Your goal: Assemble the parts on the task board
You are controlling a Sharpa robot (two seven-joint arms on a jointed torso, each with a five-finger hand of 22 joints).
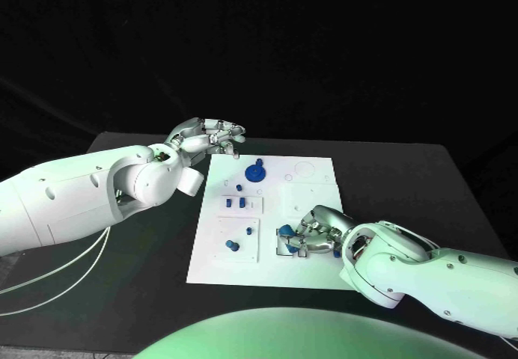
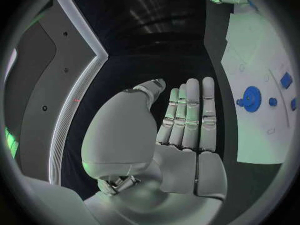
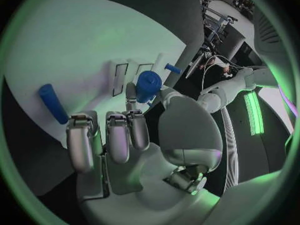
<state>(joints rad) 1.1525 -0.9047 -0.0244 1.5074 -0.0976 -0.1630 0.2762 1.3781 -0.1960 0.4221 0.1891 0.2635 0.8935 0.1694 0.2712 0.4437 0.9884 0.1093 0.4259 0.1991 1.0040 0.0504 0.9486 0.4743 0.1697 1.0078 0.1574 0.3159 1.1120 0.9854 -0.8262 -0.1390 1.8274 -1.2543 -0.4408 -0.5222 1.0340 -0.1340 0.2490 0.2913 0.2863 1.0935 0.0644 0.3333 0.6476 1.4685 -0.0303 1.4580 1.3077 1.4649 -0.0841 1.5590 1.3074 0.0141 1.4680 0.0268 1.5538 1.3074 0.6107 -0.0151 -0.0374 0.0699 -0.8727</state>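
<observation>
The white task board (image 1: 308, 263) lies in the middle of the black table. My right hand (image 1: 315, 235) hovers over the board's near right part and pinches a short blue cylinder part (image 3: 148, 85) between thumb and a finger. A blue rod (image 3: 53, 103) lies flat on the board below that hand's other fingers. My left hand (image 1: 205, 137) hovers off the board's far left corner, palm flat and fingers straight (image 2: 187, 115), holding nothing. A round blue disc (image 1: 254, 173) sits on the board's far part, seen also as the disc (image 2: 252, 99) in the left wrist view.
Small blue pieces sit in the board's left panels: two blocks (image 1: 233, 202), a peg (image 1: 248, 232) and a cap (image 1: 231, 244). More blue bits (image 1: 286, 230) lie by my right hand. Bare black table (image 1: 410, 179) surrounds the board.
</observation>
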